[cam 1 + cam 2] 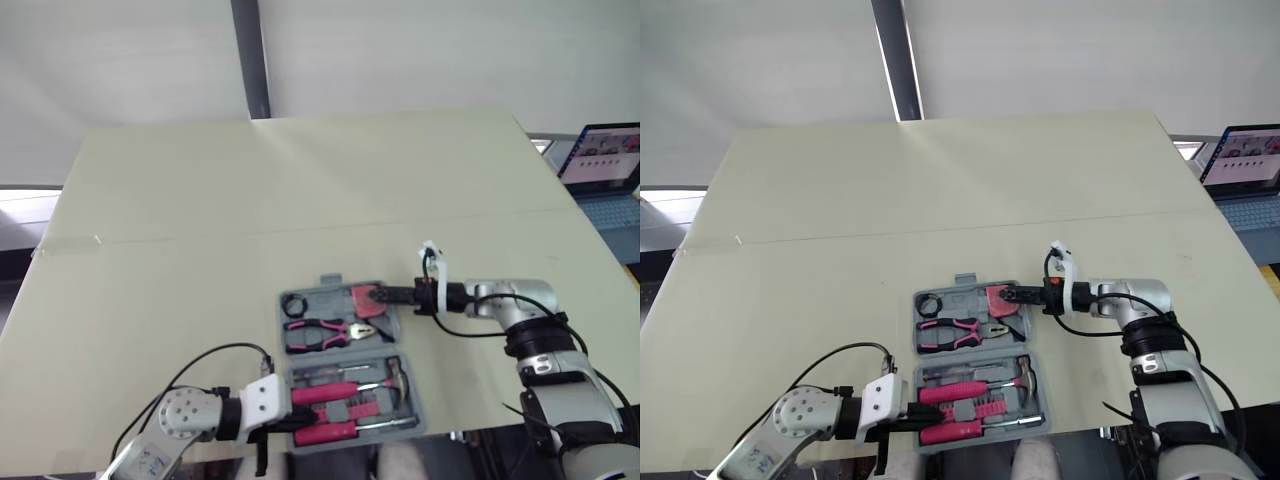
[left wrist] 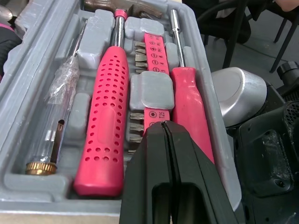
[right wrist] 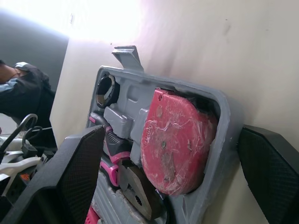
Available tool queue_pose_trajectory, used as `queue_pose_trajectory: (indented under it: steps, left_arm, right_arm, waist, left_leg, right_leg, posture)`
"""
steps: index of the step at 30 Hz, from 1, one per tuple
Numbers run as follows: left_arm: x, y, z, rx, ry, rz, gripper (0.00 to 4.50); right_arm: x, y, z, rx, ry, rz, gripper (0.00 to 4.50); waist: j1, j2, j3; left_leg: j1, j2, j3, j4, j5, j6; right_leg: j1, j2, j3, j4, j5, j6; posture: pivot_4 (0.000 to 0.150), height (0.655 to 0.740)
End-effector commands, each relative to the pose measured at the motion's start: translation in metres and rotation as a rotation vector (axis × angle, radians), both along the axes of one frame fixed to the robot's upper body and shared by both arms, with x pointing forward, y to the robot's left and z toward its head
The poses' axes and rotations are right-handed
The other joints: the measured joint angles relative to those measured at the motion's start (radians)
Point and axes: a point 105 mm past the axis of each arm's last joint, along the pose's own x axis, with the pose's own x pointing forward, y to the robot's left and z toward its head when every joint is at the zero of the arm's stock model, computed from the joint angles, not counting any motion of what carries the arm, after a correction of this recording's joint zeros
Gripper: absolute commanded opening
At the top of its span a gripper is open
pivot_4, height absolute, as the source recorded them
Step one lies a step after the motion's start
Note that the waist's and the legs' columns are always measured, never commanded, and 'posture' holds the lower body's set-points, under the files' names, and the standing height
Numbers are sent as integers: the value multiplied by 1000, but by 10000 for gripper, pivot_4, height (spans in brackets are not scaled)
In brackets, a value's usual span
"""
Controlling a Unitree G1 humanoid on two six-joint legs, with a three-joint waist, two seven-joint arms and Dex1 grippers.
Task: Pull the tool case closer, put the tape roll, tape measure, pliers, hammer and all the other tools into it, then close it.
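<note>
Readable text: one size mark only.
Pink bit holder (image 2: 153, 51), left wrist view: the lower end carries a printed mark that reads "T25", beside a small star symbol. The upper end has rows of tiny size marks and symbols, too small to read. The tape measure (image 3: 175, 144) has raised lettering along its rim, illegible. The laptop (image 1: 603, 155) screen shows a page, illegible.
</note>
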Motion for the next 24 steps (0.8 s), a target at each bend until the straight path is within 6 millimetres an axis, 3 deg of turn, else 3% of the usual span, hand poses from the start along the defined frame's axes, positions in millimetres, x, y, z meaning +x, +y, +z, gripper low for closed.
queue_pose_trajectory:
  steps: [1,11,19,21,24]
  left_arm:
    - [-3,-1,1,8,0,-4,0]
    - [10,6,6,30,-36,35,0]
    - [0,15,42,-34,-23,121,0]
    - [-12,22,68,-118,24,215,0]
    - [-33,41,83,-119,116,313,0]
  right_arm:
    - [-1,9,24,83,-78,51,44556]
    - [-32,2,67,93,-229,118,44556]
    - [-79,1,88,61,-289,191,44556]
    - [-106,0,93,58,-286,247,44556]
    - [-129,-1,91,25,-260,268,44556]
  waist:
    - [2,0,0]
    - [5,1,1]
    - [6,1,1]
    - [8,0,2]
    - [9,-1,2]
  left_leg:
    - [0,0,0,0,0,0]
    - [0,0,0,0,0,0]
    - [0,0,0,-1,0,0]
    - [0,0,0,-1,0,0]
    - [-1,0,-2,-2,0,0]
  right_leg:
    - [0,0,0,0,0,0]
    - [0,0,0,0,0,0]
    - [0,0,0,0,0,0]
    - [0,0,0,-1,0,0]
    - [0,0,0,-2,0,0]
  posture:
    - [1500,7400]
    - [1500,7400]
    - [1500,7400]
    - [1500,7400]
    - [1500,7400]
